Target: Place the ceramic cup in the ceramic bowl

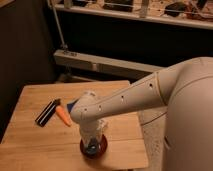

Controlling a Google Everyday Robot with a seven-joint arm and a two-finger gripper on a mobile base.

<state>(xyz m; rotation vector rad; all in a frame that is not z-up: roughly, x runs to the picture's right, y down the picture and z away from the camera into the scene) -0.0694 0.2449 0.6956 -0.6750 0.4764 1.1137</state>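
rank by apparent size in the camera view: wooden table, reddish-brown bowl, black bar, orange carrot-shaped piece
1. Light wooden table
2. Glossy reddish-brown ceramic bowl, gripper over it
3. Flat black rectangular bar
4. Orange carrot-shaped piece, close to the bar
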